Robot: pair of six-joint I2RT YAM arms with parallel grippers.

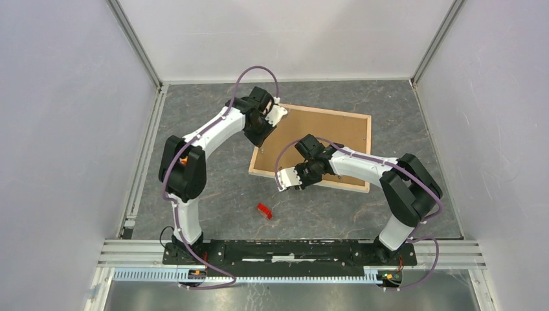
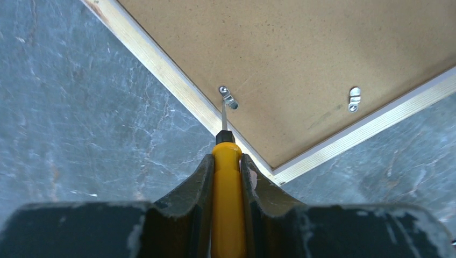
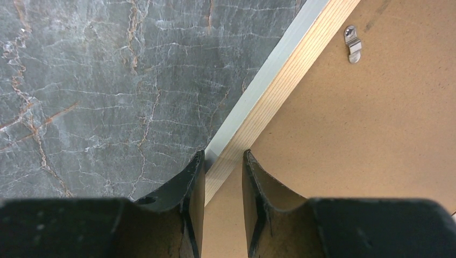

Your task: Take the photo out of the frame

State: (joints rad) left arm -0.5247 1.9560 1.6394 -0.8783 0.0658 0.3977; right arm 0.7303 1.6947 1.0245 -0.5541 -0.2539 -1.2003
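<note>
The frame (image 1: 330, 111) lies face down on the table, its pale wood edge (image 2: 161, 69) around the brown backing board (image 1: 324, 139). The photo is hidden under that board. My left gripper (image 2: 227, 157) is over the frame's left edge, close to the near left corner, shut on a yellow-handled screwdriver (image 2: 227, 188). The screwdriver's thin blade touches a small metal clip (image 2: 229, 99) screwed to the backing. My right gripper (image 3: 223, 155) is at the frame's near left corner, jaws a little apart, one finger outside the wood edge (image 3: 285, 86) and one over the backing, with the edge clamped between them.
A second metal clip (image 2: 354, 99) sits by the adjoining frame edge, and the same clip (image 3: 352, 44) shows in the right wrist view. A small red object (image 1: 263, 210) lies on the dark marbled table in front of the frame. Walls enclose the table on three sides.
</note>
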